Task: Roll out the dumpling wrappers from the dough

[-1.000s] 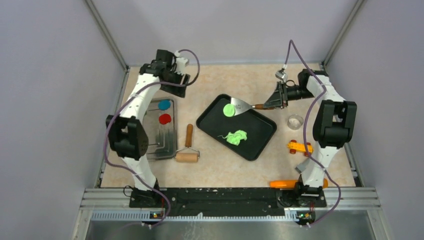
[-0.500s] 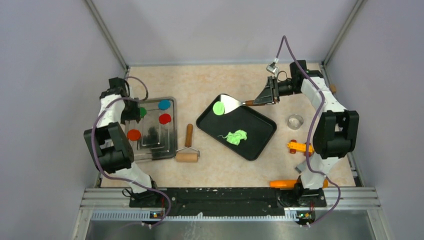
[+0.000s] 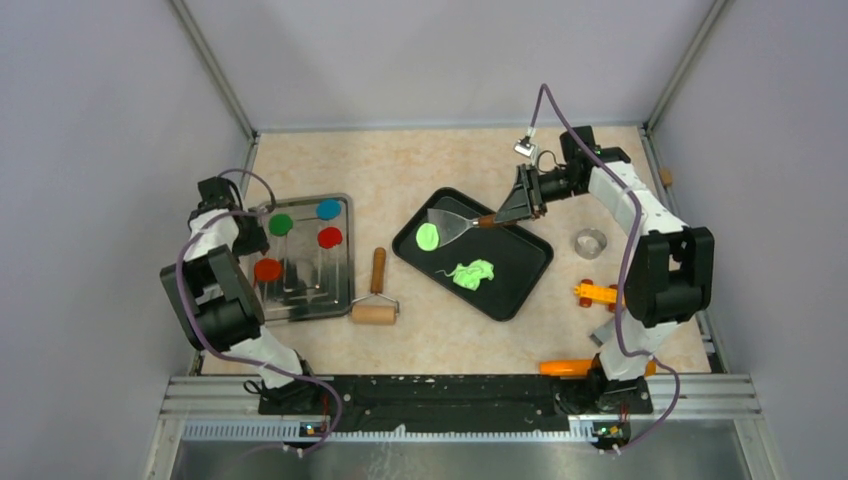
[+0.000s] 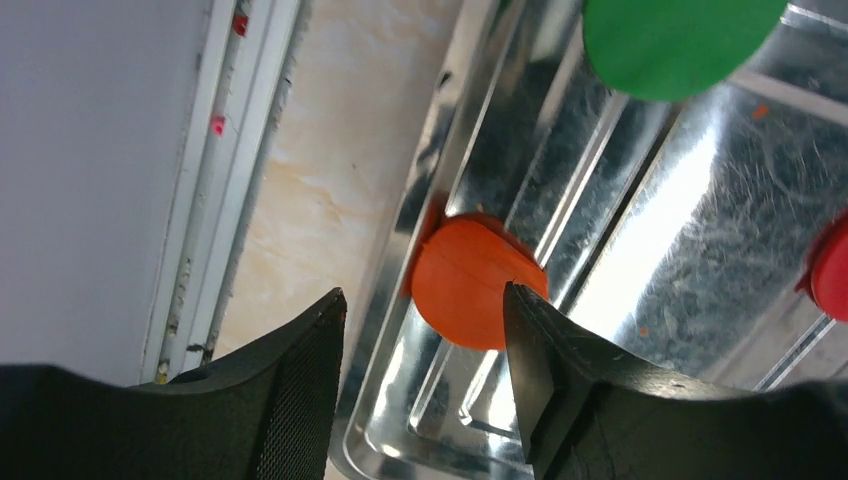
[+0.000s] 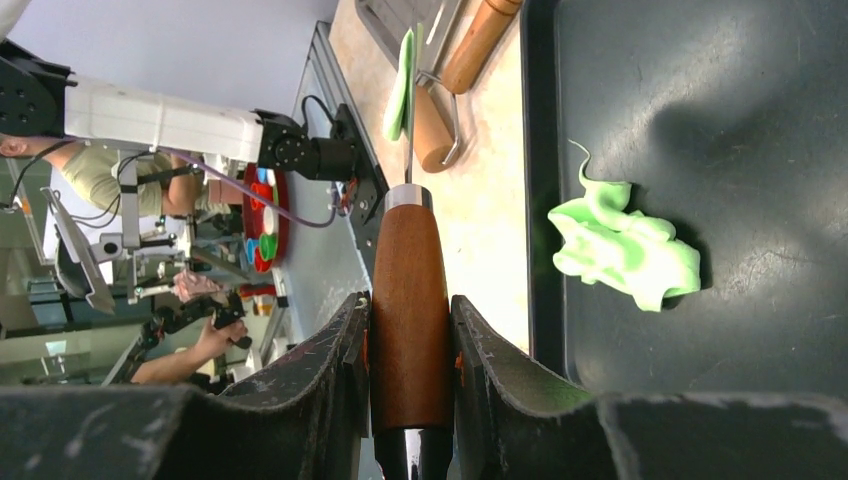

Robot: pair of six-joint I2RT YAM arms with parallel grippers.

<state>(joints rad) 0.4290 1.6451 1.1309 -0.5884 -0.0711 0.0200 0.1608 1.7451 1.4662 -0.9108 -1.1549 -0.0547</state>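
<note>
Still over black tray [image 3: 518,262], spatula [image 3: 448,222] with wrapper [image 3: 427,236]; rolling pin [image 3: 373,314] beside.

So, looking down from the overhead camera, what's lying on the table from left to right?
Shiny silver metal tray → wooden rolling pin → black rectangular tray → small round metal ring.

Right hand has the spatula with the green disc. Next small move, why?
Probably carry the wrapper left toward the metal tray, where the other discs lie: the right hand is shut on the spatula, the wrapper rides its blade over the black tray's corner.
</note>
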